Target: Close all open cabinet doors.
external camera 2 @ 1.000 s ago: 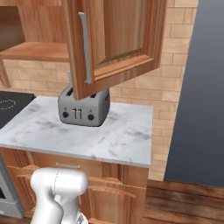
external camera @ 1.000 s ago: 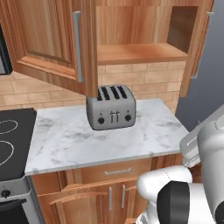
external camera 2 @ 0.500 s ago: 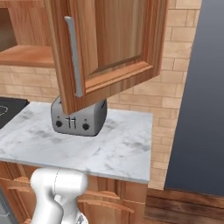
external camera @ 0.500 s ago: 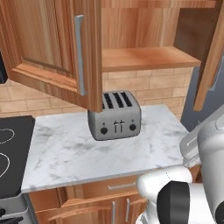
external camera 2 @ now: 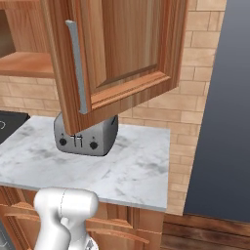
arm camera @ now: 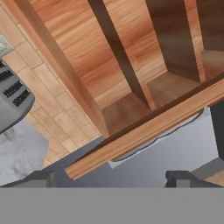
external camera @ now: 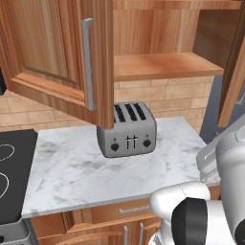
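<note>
Doors: the left cabinet door hangs open above the worktop, the right door also open
Handling: rigid, hinged; push the flat panel
Claw: released, grasping nothing

The open cabinet door runs off the top and left edges of the left base view, and its lower corner hides the upper left of the toaster. In the right base view, the other door covers the toaster's top. Right of the toaster in the left base view, that door is cut by the frame edge. The stovetop left of the toaster is cropped.
</note>
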Robot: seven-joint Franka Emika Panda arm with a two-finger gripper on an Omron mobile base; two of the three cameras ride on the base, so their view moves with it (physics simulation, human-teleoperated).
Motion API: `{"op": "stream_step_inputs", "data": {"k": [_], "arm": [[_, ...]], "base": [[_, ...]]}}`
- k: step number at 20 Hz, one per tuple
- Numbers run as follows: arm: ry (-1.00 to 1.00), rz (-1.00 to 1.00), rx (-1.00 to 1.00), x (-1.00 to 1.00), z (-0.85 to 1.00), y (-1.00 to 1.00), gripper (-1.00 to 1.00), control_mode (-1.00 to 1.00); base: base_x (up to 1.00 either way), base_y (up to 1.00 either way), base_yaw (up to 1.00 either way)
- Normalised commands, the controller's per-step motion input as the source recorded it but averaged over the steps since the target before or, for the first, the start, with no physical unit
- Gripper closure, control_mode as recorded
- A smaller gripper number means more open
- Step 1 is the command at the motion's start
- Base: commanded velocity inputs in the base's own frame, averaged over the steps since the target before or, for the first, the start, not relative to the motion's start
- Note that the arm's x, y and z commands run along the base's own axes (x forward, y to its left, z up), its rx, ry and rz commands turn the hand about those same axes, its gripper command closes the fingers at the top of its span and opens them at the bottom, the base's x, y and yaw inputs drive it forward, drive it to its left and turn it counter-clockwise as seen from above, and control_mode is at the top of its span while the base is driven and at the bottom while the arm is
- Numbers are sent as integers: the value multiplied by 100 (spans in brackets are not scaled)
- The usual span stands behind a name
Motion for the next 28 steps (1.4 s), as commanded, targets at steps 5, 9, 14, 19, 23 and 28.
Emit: {"op": "stream_step_inputs", "data": {"k": [5, 9, 14, 19, 23, 28], "arm": [[0, 0, 0, 0, 0, 0, -100, 100], [-11, 0, -1, -36, 0, 0, -100, -100], [-27, 0, -2, -92, 0, 0, -100, -100], [-22, -1, 0, -76, 0, -11, -100, -100], [-21, 5, 0, -35, 0, -61, -100, -100], [-17, 17, 1, -3, 0, -89, -100, -100]], "base": [[0, 0, 0], [0, 0, 0], [0, 0, 0], [0, 0, 0], [0, 0, 0], [0, 0, 0]]}}
